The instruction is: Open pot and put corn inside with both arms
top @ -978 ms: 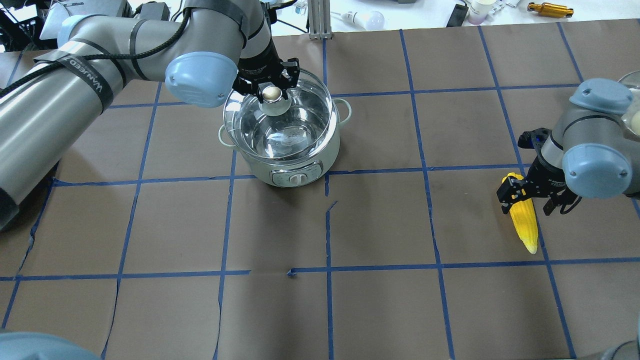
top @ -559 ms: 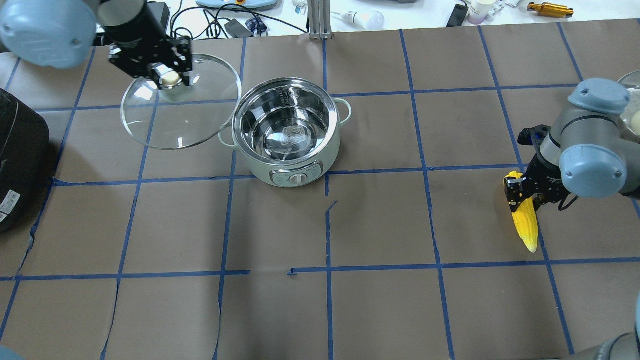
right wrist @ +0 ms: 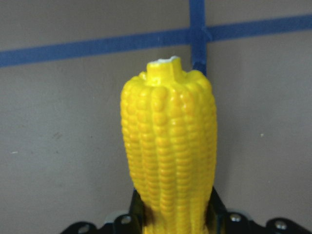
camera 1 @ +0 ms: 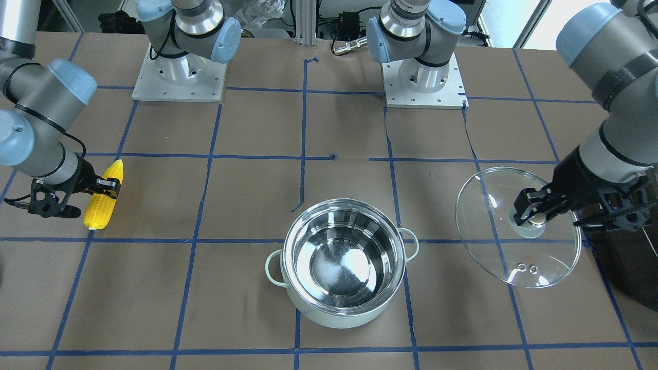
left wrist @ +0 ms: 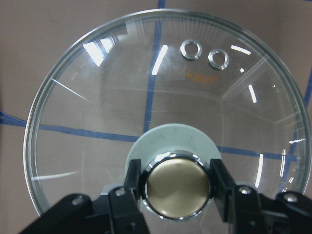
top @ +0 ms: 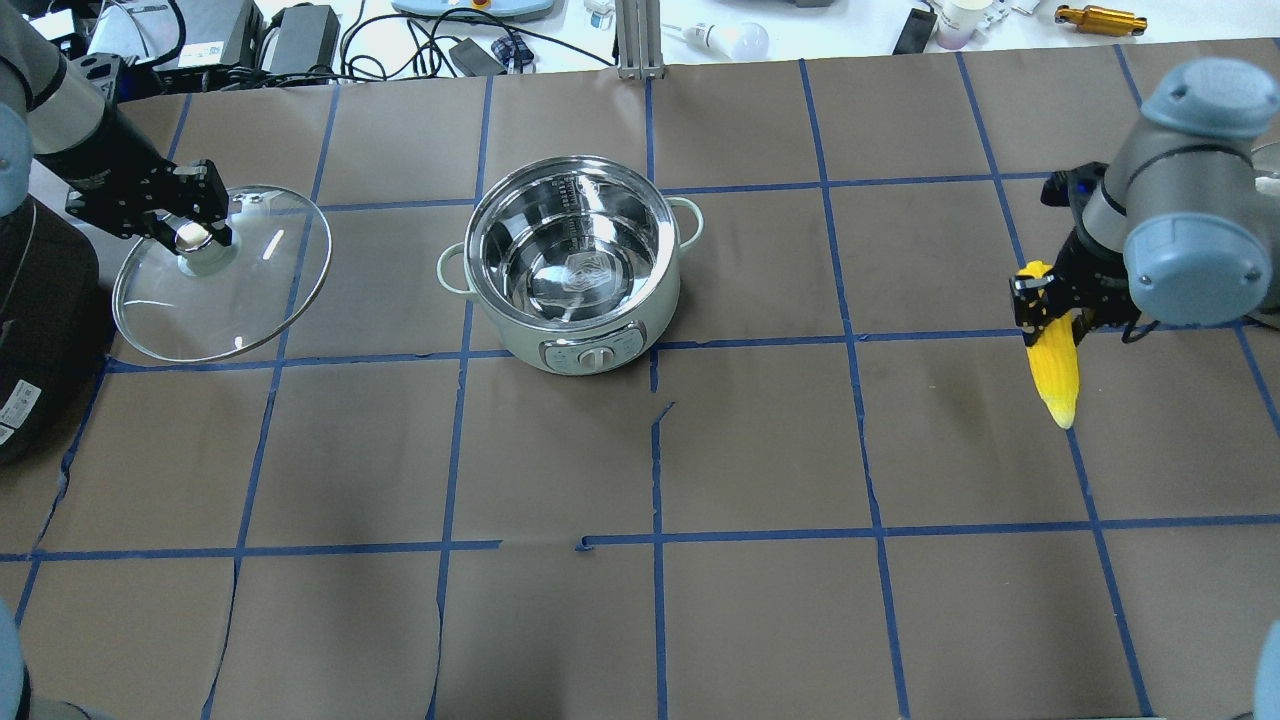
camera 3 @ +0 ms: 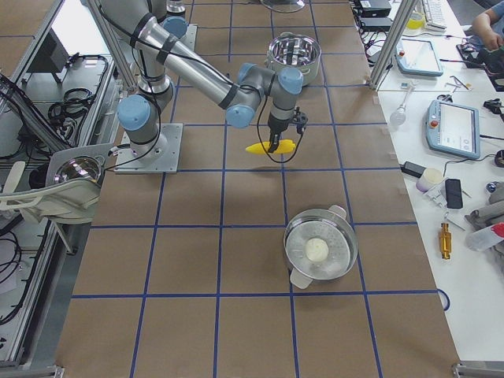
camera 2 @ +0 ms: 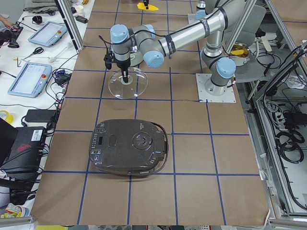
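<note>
**Q:** How is the left arm posed, and what is the state of its tool?

**A:** The left arm (camera 2: 192, 36) is stretched out to the far left of the table (top: 760, 450). The left gripper (top: 195, 232) is closed from above on the beige knob (left wrist: 178, 184) of the glass lid (top: 240, 300). The lid is held tilted, well apart from the pot (top: 590, 345) and near the black appliance (camera 2: 128, 153).

**Q:** And the right arm?

**A:** The right arm (camera 3: 197, 71) is bent downward at the far right. The right gripper (top: 1045, 305) is clamped on the thick end of the corn (top: 1058, 370), with the tapered end pointed toward the near side. Whether the corn touches the table cannot be told.

**Q:** Where is the pot?

**A:** It stands uncovered at the middle of the table, toward the far side, and its steel interior is exposed.

**Q:** Can any writing be read?

**A:** Faint orange marks are seen by the lid's two vent holes (left wrist: 190, 48), but they are illegible. The print on the pot's control panel (top: 592, 353) and on the appliance's white label (top: 15, 402) is too small to read.
</note>
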Motion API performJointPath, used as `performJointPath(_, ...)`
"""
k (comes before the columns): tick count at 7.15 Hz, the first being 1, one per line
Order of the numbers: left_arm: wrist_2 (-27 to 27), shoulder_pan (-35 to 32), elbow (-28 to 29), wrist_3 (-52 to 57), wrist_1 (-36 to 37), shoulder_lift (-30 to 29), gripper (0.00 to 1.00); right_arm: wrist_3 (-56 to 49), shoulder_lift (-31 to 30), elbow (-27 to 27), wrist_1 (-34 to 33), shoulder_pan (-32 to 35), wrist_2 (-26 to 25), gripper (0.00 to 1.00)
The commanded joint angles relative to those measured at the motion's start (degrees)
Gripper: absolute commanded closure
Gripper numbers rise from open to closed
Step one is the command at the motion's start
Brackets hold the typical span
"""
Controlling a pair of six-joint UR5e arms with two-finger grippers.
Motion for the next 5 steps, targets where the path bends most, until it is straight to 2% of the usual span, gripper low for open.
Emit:
performJointPath(1, 0.2, 1.0, -4.9, 1.3, 11.2, -3.0, 1.0, 20.9, 1.0, -15.0, 11.1, 16.5, 1.5, 1.0)
performJointPath(2, 0.8, 1.0, -6.5, 0.8, 13.0, -4.9, 1.0, 29.4, 4.0, -22.8, 15.3, 22.6, 3.9, 1.0)
performJointPath(3, 0.8, 1.0, -8.2, 0.8, 14.1, -4.9, 1.0, 33.3, 8.3, -29.5, 17.3, 27.9, 3.9, 1.0)
performJointPath(5, 0.7, 1.2, -12.3, 0.1, 17.7, -4.9, 1.0, 38.9, 15.8, -38.5, 17.8, 35.0, 4.0, 1.0)
